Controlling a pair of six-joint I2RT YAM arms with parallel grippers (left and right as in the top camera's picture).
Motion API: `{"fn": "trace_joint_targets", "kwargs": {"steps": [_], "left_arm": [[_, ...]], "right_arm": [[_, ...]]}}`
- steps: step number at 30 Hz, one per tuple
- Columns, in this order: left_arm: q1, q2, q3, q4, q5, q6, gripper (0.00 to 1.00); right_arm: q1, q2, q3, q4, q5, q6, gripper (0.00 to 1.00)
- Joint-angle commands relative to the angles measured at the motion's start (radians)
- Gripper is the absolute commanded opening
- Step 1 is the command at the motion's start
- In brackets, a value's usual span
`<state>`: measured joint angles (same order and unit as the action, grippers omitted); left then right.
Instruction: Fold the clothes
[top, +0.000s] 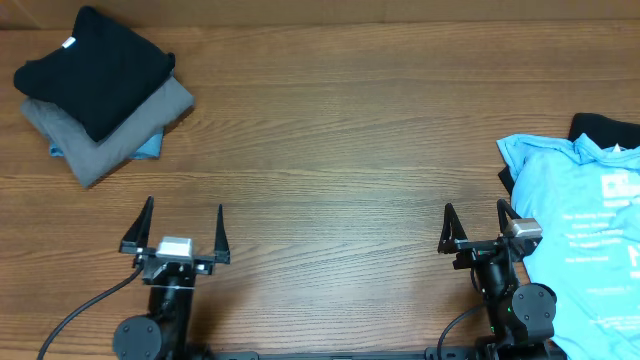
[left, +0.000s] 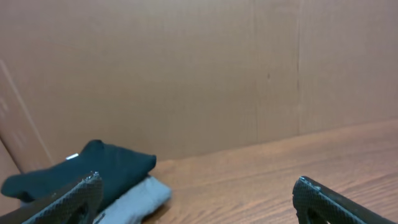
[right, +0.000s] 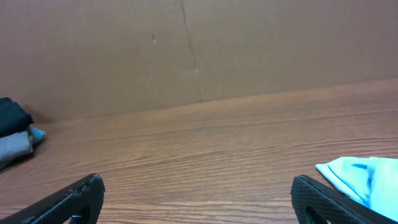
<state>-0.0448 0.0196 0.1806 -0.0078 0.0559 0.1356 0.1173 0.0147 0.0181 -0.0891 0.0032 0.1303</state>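
Counter (top: 330, 150): brown wood, visible grain, smooth, slight satin sheen.
Back wall (left: 186, 74): brown cardboard look, matt, faint seams.
Folded black shirt (top: 95, 68): soft cloth, matt.
Grey garment (top: 100, 150) under it: soft cloth, matt.
Light-blue tee (top: 585, 230): thin cloth, creased, flat white print.
Fingers (left: 336, 202): black, matt, hard plastic look.

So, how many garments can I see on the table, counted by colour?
Black: 2, the black fold at the left and the black cloth under the printed tee.
Grey: 1, the grey fold beneath it.
Light blue: 2, the printed tee and a blue edge under the grey fold.
Total: 5.
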Motion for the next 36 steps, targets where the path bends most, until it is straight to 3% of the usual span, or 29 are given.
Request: {"fn": "trace_joint_targets", "kwargs": {"steps": [1,5,16,36], "left_arm": [[0.007,-0.016,-0.084,0.084,0.015,0.014,1.0],[0.006,-0.017,-0.178,0.171,0.033,0.014,1.0],[0.005,-0.016,-0.176,-0.069,0.04,0.014,1.0],[0.005,-0.009,-0.176,-0.061,0.038,0.014,1.0]], "right_arm": [[-0.006,-0.012,-0.01,0.007,-0.005,0.003,1.0],[-0.006,-0.012,-0.01,0.007,-0.005,0.003,1.0],[-0.006,-0.012,-0.01,0.007,-0.005,0.003,1.0],[-0.006,-0.012,-0.01,0.007,-0.005,0.003,1.0]]}}
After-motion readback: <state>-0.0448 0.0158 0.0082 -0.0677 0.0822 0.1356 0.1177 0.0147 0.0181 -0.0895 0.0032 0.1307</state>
